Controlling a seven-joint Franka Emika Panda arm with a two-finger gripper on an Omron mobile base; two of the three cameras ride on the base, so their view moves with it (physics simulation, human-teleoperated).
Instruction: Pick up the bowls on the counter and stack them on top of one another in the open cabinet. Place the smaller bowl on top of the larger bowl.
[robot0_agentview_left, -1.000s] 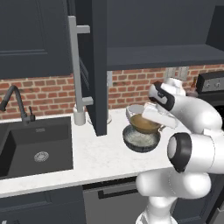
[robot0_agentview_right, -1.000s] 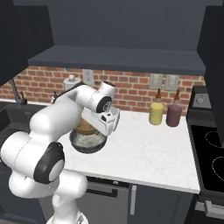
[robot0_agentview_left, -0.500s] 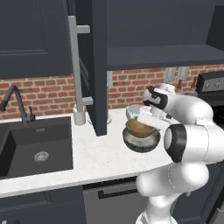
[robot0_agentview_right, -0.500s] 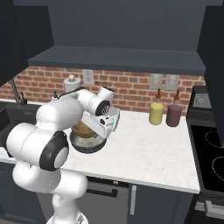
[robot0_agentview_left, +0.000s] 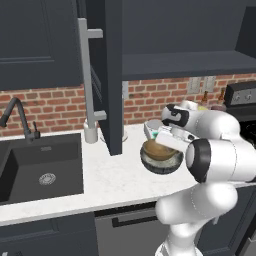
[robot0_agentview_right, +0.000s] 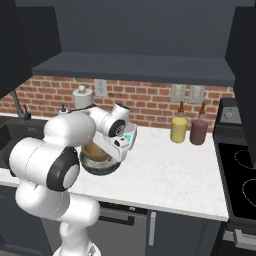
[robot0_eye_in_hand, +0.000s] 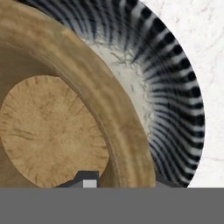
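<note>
The smaller bowl (robot0_agentview_left: 157, 149), tan-brown and wooden-looking, sits low in the mouth of the larger bowl (robot0_agentview_left: 161, 164), whose ribbed dark wall rests on the white counter (robot0_agentview_left: 115, 180). My gripper (robot0_agentview_left: 164, 144) is shut on the tan bowl's rim. In the hand view the smaller bowl (robot0_eye_in_hand: 57, 127) lies off-centre over the larger bowl (robot0_eye_in_hand: 175, 100), with the gripper (robot0_eye_in_hand: 129, 181) pinching its rim, one finger inside and one outside. From the right, the smaller bowl (robot0_agentview_right: 95, 151) shows inside the larger bowl (robot0_agentview_right: 99, 165) under the gripper (robot0_agentview_right: 109, 150). The cabinet (robot0_agentview_left: 185, 65) stands open above.
The cabinet door (robot0_agentview_left: 112, 75) with its silver bar handle (robot0_agentview_left: 86, 75) hangs open just left of the bowls. A dark sink (robot0_agentview_left: 42, 170) is at the left. A white scale (robot0_agentview_left: 151, 129) sits behind the bowls. A yellow jar (robot0_agentview_right: 178, 130), a dark jar (robot0_agentview_right: 198, 131) and a stove (robot0_agentview_right: 242, 175) stand to the right.
The gripper has come down with the tan bowl, from tilted above the dark bowl to low in its mouth. The arm's elbow has swung forward.
</note>
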